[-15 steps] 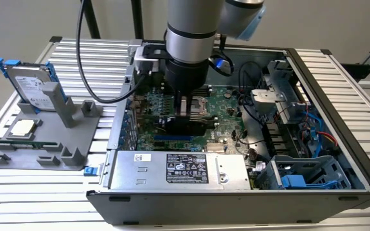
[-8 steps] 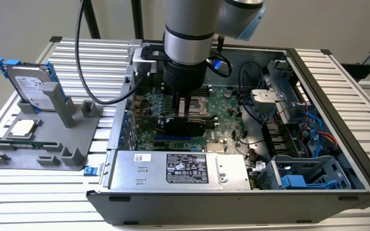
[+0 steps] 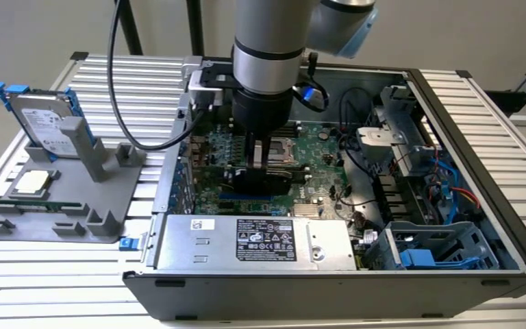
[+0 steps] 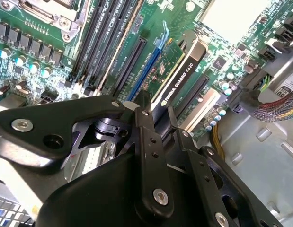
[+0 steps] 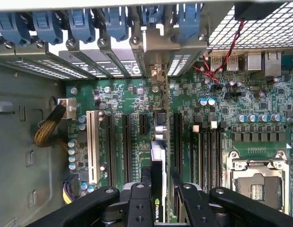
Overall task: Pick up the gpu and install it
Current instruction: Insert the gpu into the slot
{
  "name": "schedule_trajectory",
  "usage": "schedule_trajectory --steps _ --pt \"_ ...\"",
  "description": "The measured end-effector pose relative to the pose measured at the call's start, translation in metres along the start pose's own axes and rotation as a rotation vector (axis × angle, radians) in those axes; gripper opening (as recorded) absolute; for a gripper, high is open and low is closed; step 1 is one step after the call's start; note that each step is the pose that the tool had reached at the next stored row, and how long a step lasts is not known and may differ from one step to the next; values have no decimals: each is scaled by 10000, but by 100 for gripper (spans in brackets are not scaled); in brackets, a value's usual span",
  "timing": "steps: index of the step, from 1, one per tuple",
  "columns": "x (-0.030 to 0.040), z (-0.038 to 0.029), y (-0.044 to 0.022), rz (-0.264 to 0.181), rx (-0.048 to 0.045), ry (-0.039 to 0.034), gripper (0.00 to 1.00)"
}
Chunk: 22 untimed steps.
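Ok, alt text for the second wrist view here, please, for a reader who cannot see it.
The gripper holds the gpu edge-on just above the motherboard, its jaws closed on the card's black shroud, lined up along the blue expansion slot. Black memory slots run alongside, and a bundle of coloured cables lies by the case wall.

Silver-grey cylindrical arm [image 3: 268, 41] with a pale blue joint cap, black cable looping off it, matte black gripper [image 4: 155, 124] with flat linkage plates, silver screws
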<state>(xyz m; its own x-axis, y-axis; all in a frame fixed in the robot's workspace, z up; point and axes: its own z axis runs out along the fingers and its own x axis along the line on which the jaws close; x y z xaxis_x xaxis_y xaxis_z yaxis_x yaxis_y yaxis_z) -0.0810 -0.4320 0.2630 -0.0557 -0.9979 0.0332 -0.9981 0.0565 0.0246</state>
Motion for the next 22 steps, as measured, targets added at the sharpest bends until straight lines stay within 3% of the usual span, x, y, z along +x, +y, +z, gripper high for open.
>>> schedule_trajectory --steps 22 --pt "-4 43 2 0 -8 0 0"
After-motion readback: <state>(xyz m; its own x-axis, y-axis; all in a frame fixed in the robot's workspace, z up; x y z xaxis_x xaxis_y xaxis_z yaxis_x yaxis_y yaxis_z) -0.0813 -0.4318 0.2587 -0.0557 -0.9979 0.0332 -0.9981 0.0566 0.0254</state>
